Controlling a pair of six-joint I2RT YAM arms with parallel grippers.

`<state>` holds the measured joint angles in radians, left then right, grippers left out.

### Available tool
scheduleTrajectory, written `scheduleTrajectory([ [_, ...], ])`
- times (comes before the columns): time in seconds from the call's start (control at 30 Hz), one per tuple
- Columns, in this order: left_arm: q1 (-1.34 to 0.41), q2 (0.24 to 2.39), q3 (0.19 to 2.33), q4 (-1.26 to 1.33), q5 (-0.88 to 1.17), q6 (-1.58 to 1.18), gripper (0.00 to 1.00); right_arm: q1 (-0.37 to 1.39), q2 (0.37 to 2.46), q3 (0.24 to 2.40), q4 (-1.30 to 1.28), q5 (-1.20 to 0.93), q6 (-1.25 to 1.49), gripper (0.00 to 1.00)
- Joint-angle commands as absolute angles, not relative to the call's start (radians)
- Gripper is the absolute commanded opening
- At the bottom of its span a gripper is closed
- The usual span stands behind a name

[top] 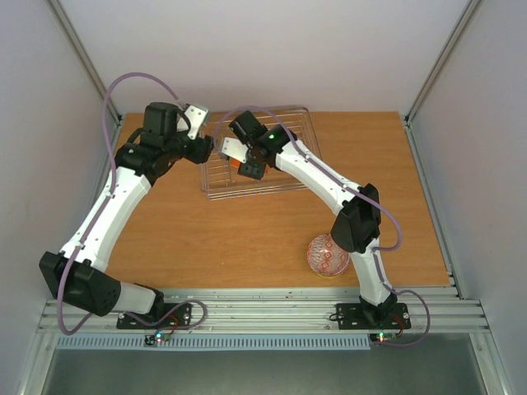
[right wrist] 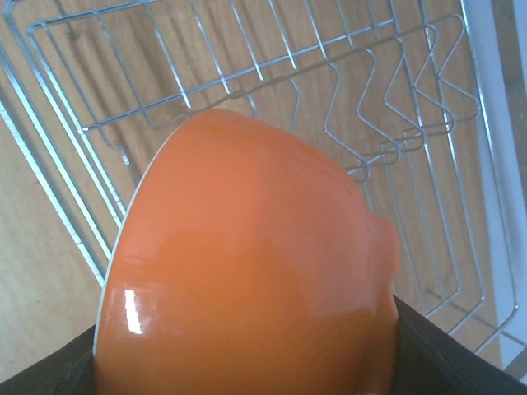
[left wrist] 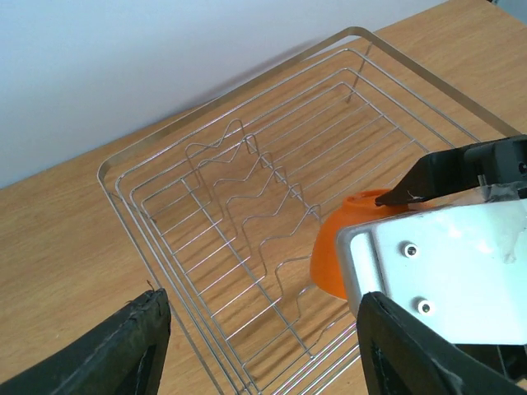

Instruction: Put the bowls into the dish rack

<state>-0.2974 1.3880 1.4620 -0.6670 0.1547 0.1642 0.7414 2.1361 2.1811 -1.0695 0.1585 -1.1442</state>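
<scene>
1. Your orange bowl (right wrist: pixel 247 271) is tipped on edge, foot ring to one side. It hangs over the wire dish rack (top: pixel 284 123), at about 7 o'clock of the rack in the overhead view.
2. The right gripper (top: pixel 245 159) is clamped on that bowl, a finger on either side of it. The wrist view is filled with orange glaze, with the rack wires behind.
3. From the left wrist camera the bowl's lower rim sits just beside the zigzag dividers (left wrist: pixel 247 206). From these angles you cannot tell whether it touches a wire yet.
4. I judge you are in the placing step for this bowl: it has been carried to the rack but not yet let go.
5. The next move calls for a slow descent, keeping the bowl on edge so its rim drops between two dividers. Part the fingers only once the wires take the weight, or it may roll flat.
6. The left gripper (left wrist: pixel 263 303) stands apart and empty at the rack's 9 o'clock side, close to the bowl. Mind the gap between the two arms as you lower.
7. A red-patterned bowl (top: pixel 328 255) waits on the table (top: pixel 206 239) at 5 o'clock, near the right arm's base, well apart from the rack. It looks like the natural next pick.
</scene>
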Motion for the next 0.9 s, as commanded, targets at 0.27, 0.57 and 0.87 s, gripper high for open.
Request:
scheduleTrajectory([
  [0.27, -0.29, 1.384, 1.442, -0.602, 0.177, 0.157, 0.64, 0.749, 2.147, 2.074, -0.818, 0.247, -1.246, 0.01],
  [0.57, -0.284, 1.396, 1.438, -0.594, 0.178, 0.16, 0.64, 0.804, 2.066, 1.941, -0.761, 0.265, -1.264, 0.01],
  [0.87, -0.284, 1.397, 1.43, -0.588, 0.184, 0.158, 0.64, 0.836, 2.007, 1.848, -0.623, 0.349, -1.336, 0.01],
])
